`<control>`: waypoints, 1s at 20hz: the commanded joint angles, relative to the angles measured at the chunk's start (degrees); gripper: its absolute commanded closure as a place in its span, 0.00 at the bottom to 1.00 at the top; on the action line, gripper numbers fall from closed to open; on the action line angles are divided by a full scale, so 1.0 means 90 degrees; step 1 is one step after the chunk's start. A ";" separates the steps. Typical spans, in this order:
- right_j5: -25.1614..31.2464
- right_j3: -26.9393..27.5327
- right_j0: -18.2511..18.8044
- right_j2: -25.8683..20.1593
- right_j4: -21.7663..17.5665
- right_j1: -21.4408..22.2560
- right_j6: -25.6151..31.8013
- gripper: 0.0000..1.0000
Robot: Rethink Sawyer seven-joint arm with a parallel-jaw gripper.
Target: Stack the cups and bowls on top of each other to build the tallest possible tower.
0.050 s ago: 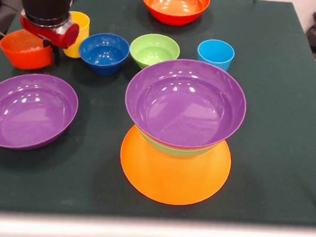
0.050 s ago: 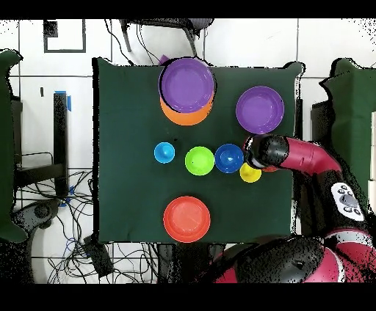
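My gripper (image 1: pixel 54 46) hangs by the small red-orange bowl (image 1: pixel 24 49), half hiding the yellow cup (image 1: pixel 80 28); I cannot tell its state. The tower (image 1: pixel 183 106) stands near the table's edge, well apart.

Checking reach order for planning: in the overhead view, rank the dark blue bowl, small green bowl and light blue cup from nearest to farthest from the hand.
In the overhead view the three sit in a row running away from the hand:
1. dark blue bowl, right beside it.
2. small green bowl, mid-row.
3. light blue cup, far end of the row.
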State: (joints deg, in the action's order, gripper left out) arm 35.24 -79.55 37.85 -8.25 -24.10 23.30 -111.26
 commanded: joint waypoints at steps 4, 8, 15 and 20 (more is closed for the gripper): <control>0.1274 0.0596 -0.0410 -0.0619 -0.0167 0.0285 0.1182 1.00; 0.1582 0.0774 -0.0503 -0.0691 -0.0136 0.0393 0.1222 1.00; 0.2016 0.1275 -0.0631 -0.0958 0.0015 0.0433 0.1352 1.00; 0.2320 0.1758 -0.0819 -0.1106 0.0028 0.0392 0.1348 1.00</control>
State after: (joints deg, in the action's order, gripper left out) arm 49.02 -70.16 33.60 -11.18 -23.88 27.28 -111.26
